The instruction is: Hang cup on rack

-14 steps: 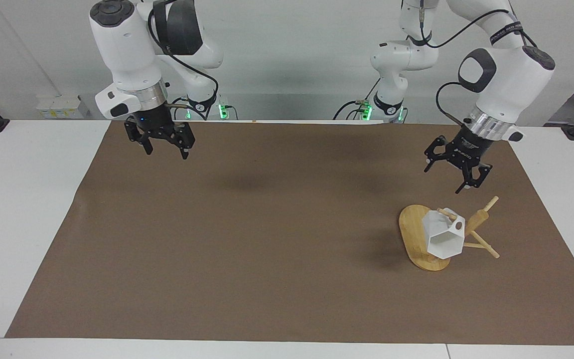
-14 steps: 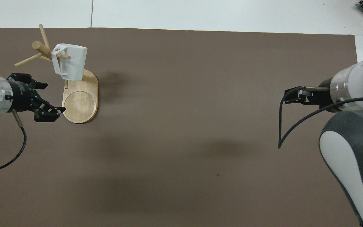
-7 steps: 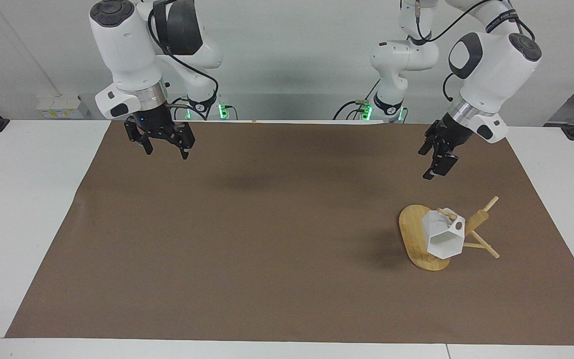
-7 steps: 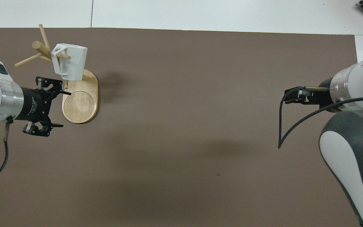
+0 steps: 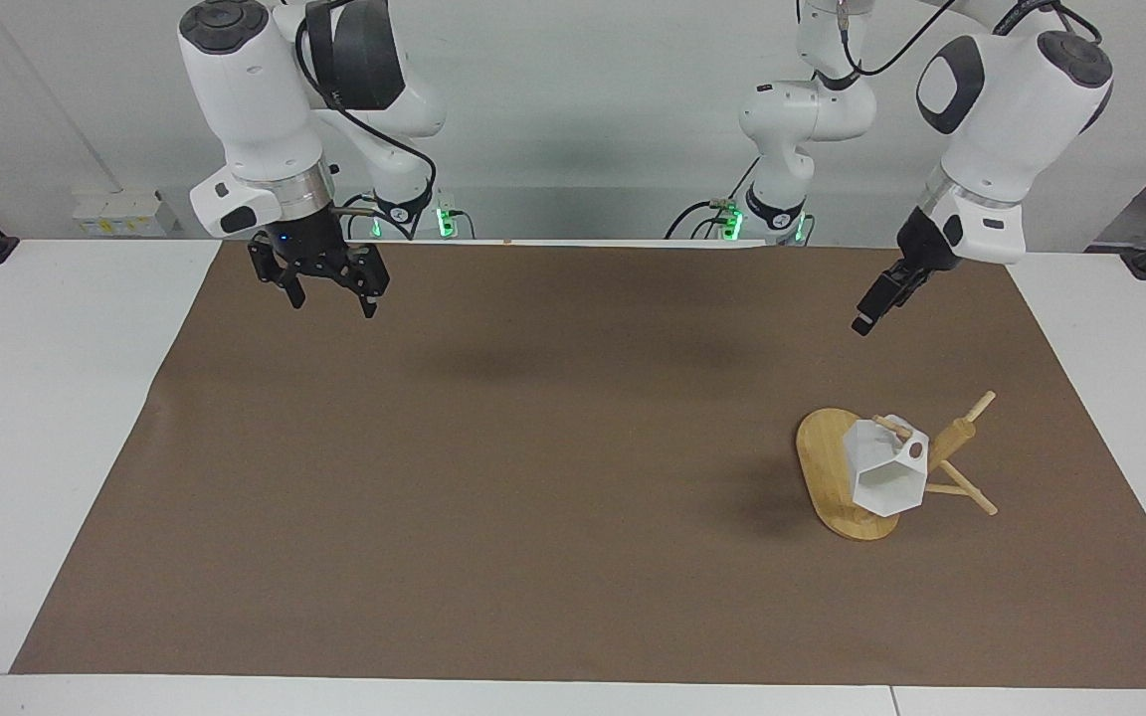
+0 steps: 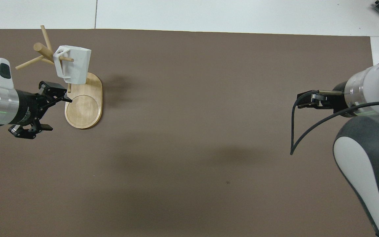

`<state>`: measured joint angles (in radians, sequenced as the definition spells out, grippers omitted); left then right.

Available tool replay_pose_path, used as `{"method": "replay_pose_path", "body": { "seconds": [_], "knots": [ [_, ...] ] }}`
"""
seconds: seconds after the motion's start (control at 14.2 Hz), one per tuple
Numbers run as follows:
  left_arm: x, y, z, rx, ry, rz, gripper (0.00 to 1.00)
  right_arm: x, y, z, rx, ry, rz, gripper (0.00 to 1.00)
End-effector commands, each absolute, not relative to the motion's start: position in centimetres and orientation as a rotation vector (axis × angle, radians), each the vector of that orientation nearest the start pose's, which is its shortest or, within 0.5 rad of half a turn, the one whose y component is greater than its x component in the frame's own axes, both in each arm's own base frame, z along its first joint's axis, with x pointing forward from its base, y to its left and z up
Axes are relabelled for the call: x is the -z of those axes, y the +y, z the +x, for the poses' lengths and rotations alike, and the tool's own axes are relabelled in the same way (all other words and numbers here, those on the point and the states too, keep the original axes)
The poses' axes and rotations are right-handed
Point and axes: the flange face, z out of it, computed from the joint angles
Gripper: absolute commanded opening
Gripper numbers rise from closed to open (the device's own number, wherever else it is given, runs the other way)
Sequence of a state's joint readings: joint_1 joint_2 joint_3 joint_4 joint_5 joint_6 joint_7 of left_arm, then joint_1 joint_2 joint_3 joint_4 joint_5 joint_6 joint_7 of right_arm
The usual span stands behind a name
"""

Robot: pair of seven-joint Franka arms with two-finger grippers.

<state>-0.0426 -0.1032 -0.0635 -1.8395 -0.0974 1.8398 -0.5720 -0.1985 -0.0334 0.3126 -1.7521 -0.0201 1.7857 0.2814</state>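
Note:
The white faceted cup (image 5: 888, 469) hangs by its handle on a peg of the bamboo rack (image 5: 953, 445), whose oval base (image 5: 822, 462) stands on the brown mat toward the left arm's end. In the overhead view the cup (image 6: 75, 65) hangs over the rack base (image 6: 83, 110). My left gripper (image 5: 869, 310) is open and empty, up in the air over the mat beside the rack; it also shows in the overhead view (image 6: 52, 112). My right gripper (image 5: 326, 288) is open and empty, and waits over the mat at the right arm's end; it also shows in the overhead view (image 6: 303, 100).
The brown mat (image 5: 533, 477) covers most of the white table (image 5: 46, 418). Nothing else stands on it.
My left gripper has risen and drawn back from the rack while its wrist turned. The cup stays hanging on the peg. The right arm has not moved.

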Motion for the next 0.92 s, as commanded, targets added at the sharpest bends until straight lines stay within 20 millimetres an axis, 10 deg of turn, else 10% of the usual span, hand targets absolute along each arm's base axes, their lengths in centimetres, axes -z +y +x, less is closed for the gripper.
{"method": "replay_pose_path", "body": {
  "seconds": [0.0,0.85],
  "knots": [
    [-60.4,-6.8,54.5,0.191,-0.406,-3.145,1.00,-57.6,6.4,55.3,0.098,0.283,-3.129,1.00],
    [-65.8,-5.4,55.5,-0.017,0.340,-3.085,1.00,-57.6,6.4,55.3,0.098,0.283,-3.129,1.00]
  ]
}}
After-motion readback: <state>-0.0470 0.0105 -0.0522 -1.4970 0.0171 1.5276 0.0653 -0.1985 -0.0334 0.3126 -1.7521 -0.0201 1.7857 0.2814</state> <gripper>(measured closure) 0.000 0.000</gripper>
